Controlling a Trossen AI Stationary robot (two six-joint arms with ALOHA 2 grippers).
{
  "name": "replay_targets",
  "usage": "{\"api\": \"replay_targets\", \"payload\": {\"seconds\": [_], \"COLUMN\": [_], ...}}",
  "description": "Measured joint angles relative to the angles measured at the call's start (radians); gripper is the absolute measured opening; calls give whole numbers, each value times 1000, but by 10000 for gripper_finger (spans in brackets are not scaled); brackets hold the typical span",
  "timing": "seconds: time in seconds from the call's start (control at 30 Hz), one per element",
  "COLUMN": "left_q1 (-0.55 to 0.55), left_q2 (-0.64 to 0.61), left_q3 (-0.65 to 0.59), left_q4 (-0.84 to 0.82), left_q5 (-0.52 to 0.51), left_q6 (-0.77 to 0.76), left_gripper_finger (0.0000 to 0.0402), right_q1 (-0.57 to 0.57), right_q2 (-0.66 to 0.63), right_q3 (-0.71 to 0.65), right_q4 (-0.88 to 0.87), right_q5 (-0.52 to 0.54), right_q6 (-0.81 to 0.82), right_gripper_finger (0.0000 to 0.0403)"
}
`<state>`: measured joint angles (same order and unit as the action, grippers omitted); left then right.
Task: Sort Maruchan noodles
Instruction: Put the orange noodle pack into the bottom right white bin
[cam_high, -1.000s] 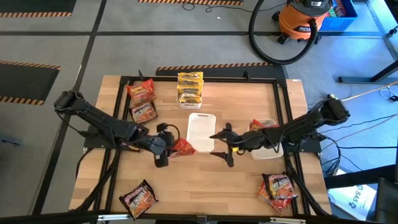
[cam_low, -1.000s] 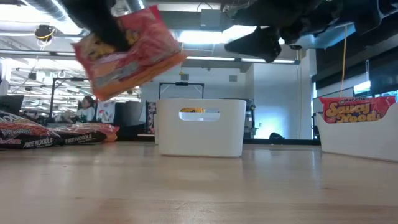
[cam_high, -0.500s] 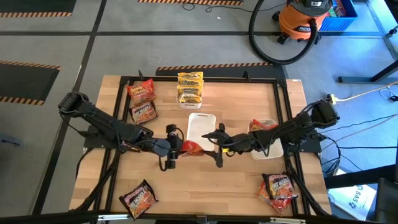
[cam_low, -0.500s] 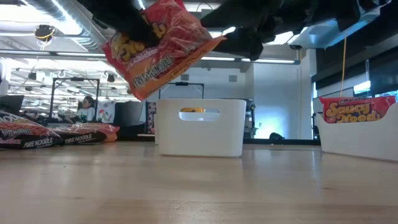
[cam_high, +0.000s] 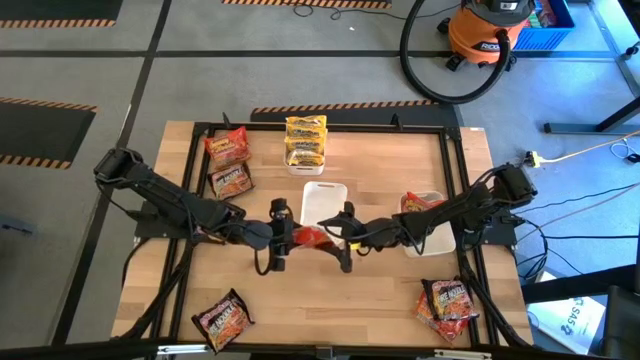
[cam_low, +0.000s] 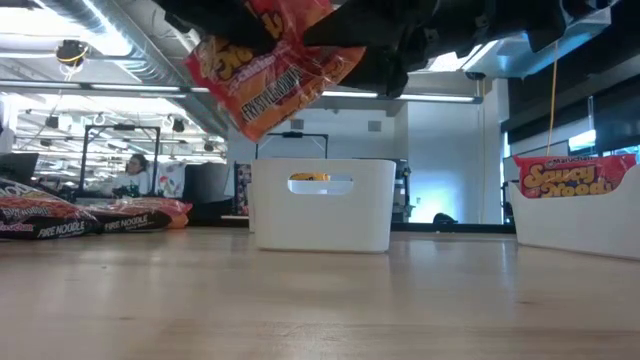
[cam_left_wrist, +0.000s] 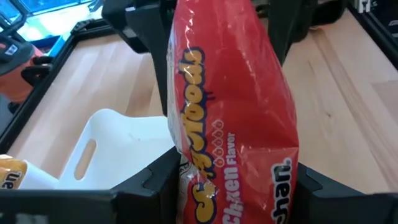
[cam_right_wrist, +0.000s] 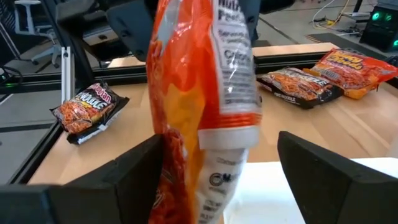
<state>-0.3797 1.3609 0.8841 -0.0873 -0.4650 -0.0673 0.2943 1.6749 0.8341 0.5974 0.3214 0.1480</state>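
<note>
Midair above the table's middle, a red noodle packet (cam_high: 309, 237) is clamped by the left gripper (cam_high: 283, 232), while the right gripper (cam_high: 341, 236) is set with fingers spread around its far end. For a clean handover, the right's grip should be closed fully before the left's is released

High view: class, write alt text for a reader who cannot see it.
Over the middle of the wooden table, the left end effector holds up a red-orange noodle packet, and the right end effector stands open around its other end. A white tray sits just beyond them.
</note>
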Motion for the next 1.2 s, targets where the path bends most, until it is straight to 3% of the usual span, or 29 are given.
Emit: {"api": "replay_targets", "payload": {"seconds": [0.2,0.63,1.2], "left_q1": [17,22,14], "left_q2": [0,0,-89], "left_q3": [0,0,2], "left_q4": [20,30,32], "left_q5": [-20,-1,0], "left_q6": [-1,25,56], "left_gripper_finger": [171,174,175], "right_q1": [0,0,-1], "right_q2": [0,0,-69], "right_q3": [0,0,3], "right_q4": [-7,-9,-54], "right_q5": [-25,-25,-27], "right_q6": [-14,-98,-113], "right_gripper_finger": [254,96,71]}}
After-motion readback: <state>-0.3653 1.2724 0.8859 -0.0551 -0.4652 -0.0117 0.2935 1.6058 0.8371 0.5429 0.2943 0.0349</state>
